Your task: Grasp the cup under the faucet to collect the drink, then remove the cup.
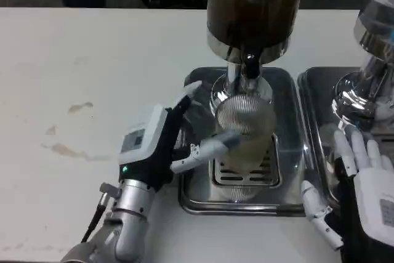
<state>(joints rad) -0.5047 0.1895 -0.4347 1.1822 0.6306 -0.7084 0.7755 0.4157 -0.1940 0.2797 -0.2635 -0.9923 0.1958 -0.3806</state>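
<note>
Right hand (369,195), lower right, open and idle. Left hand (169,146) open beside ribbed clear cup (244,130) under faucet (249,63); light, thin, likely slippery.

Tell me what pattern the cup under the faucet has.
Fine vertical ribbing on clear material; the cup shows best in the head view.

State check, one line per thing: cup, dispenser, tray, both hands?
cup: upright on the drip tray grate under the faucet, not held by the left hand.
dispenser: tank holds dark drink; flow from the faucet cannot be told.
drip tray: flat on the table.
left hand: open, fingers extended beside the cup.
right hand: open, fingers spread, holding nothing, beside the tray.
</note>
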